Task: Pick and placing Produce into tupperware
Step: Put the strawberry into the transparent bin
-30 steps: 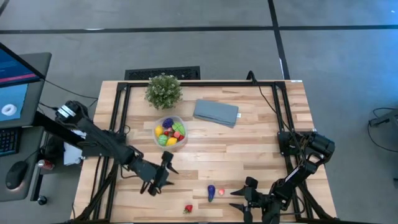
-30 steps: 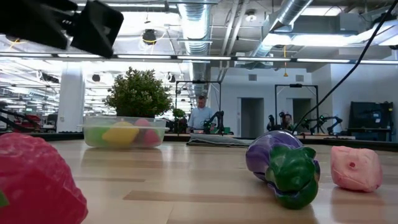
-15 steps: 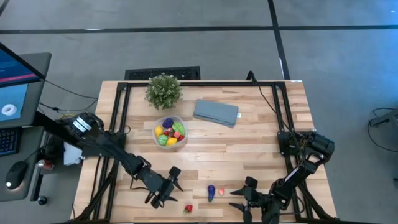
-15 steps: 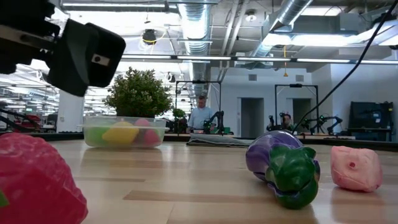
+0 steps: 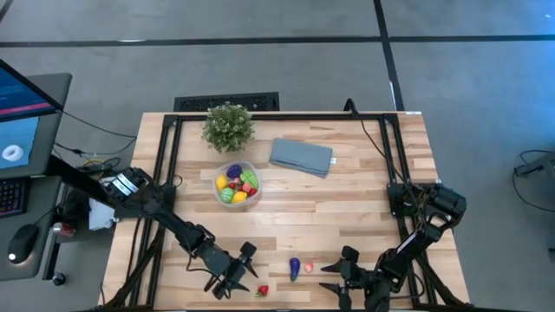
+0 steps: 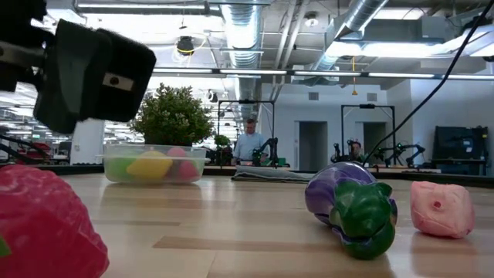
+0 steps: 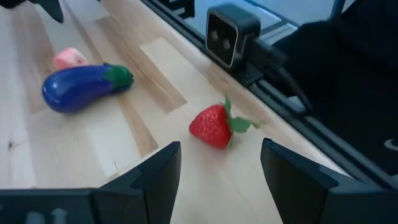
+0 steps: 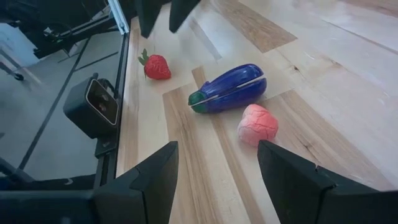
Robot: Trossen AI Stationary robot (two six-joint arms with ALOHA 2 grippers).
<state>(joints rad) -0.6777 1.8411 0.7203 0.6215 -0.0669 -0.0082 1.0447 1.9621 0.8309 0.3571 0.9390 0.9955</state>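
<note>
Overhead view, left to right. A monitor (image 5: 19,104) fills the upper left of the frame, off the wooden bench (image 5: 364,191). The left arm reaches from the left edge toward the lower centre; the left gripper (image 5: 232,279) hovers near the bench's front edge, its jaws open and empty, just left of a red strawberry (image 5: 262,291). In the left wrist view the strawberry (image 7: 214,126) lies between and ahead of the 2 dark fingers (image 7: 155,174), apart from them. Above, in the upper centre of the frame, stands a potted plant (image 5: 228,126); just below it sits the round clear container (image 5: 237,185), holding several yellow, green, red and purple pieces. To its right lies a folded grey-blue cloth (image 5: 301,157). In the lower centre, right of the strawberry, lie a purple eggplant (image 5: 295,268) and, just beside it, a pink piece (image 5: 308,269). The right gripper (image 5: 335,279) waits at the lower right, near the pink piece, jaws open and empty. In the low view a person (image 6: 248,144) shows far behind the bench.
</note>
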